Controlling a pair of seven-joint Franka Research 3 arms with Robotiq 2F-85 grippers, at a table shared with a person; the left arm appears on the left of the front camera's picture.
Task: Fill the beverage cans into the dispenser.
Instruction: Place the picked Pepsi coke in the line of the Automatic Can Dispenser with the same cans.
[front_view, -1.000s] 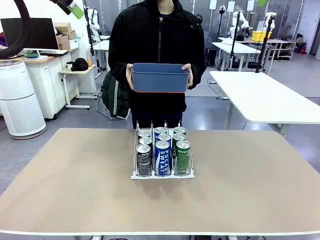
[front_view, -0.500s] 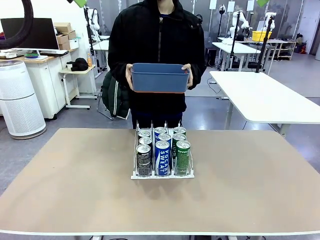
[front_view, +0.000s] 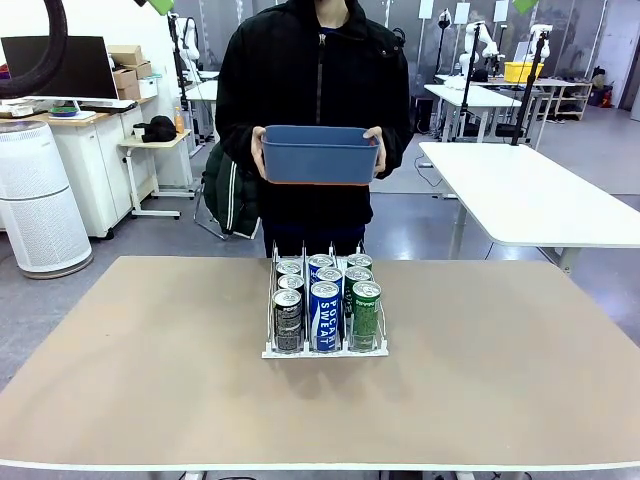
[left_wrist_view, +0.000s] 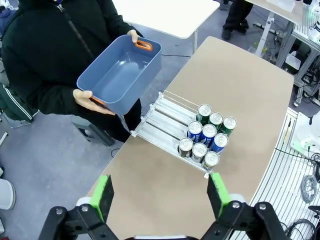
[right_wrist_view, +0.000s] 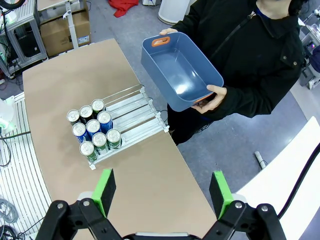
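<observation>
The dispenser (front_view: 268, 351) stands mid-table with several beverage cans in its three lanes: dark patterned ones (front_view: 288, 318) on the left, blue ones (front_view: 324, 314) in the middle, green ones (front_view: 366, 312) on the right. From above, the cans (left_wrist_view: 207, 137) crowd the robot-side end of the rack (left_wrist_view: 162, 116), and its far end is bare. My left gripper (left_wrist_view: 161, 195) hangs high over the table, open and empty. My right gripper (right_wrist_view: 162, 191) is likewise high, open and empty, off to the right of the cans (right_wrist_view: 92, 131) and the dispenser (right_wrist_view: 134, 112).
A person at the far edge holds an empty blue bin (front_view: 320, 155) at chest height in both hands; from above it is the same bin (left_wrist_view: 120, 72) (right_wrist_view: 180, 75). The tabletop (front_view: 480, 380) is bare around the rack. A white table (front_view: 530, 190) stands behind at the right.
The left gripper has risen almost out of the top-left corner of the front view. The cans, the rack and the person's bin have not moved.
</observation>
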